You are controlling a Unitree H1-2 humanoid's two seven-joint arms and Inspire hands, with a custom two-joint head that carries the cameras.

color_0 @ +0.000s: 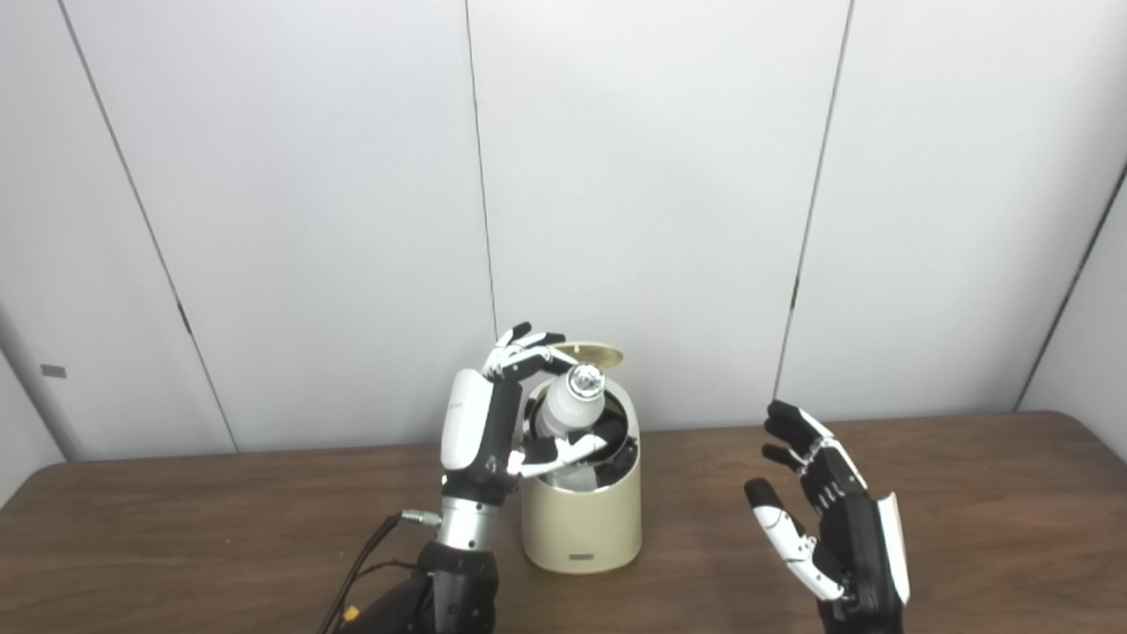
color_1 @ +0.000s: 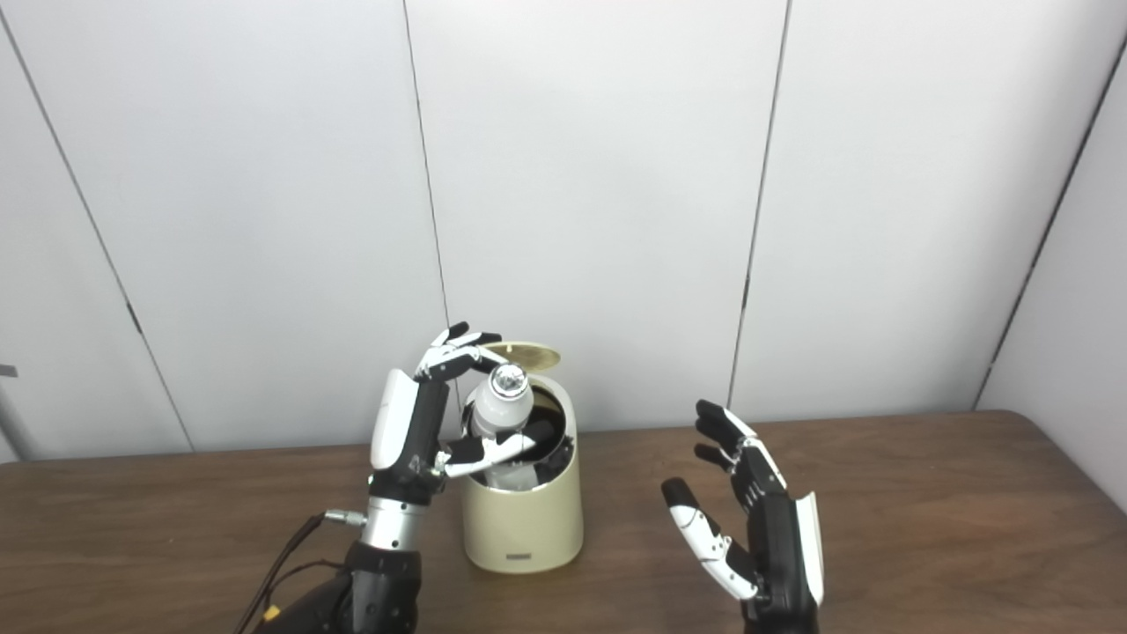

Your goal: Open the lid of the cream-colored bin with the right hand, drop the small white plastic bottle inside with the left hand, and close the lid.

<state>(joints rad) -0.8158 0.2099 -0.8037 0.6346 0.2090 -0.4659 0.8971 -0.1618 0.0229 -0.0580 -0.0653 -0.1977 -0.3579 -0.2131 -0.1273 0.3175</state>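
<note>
Hovering at the bin's (color_0: 581,519) open mouth, the left hand (color_0: 480,423) had its fingers curled around the small white bottle (color_0: 570,407), which stood roughly upright, cap up, just right of its palm and directly over the opening. Well to the right, the right hand (color_0: 828,519) waited, fingers spread and empty, the lid (color_0: 592,355) raised behind.

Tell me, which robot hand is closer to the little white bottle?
Left. The left hand is wrapped around the white bottle over the open cream-colored bin. The right hand is open, off to the bin's right, touching nothing.
</note>
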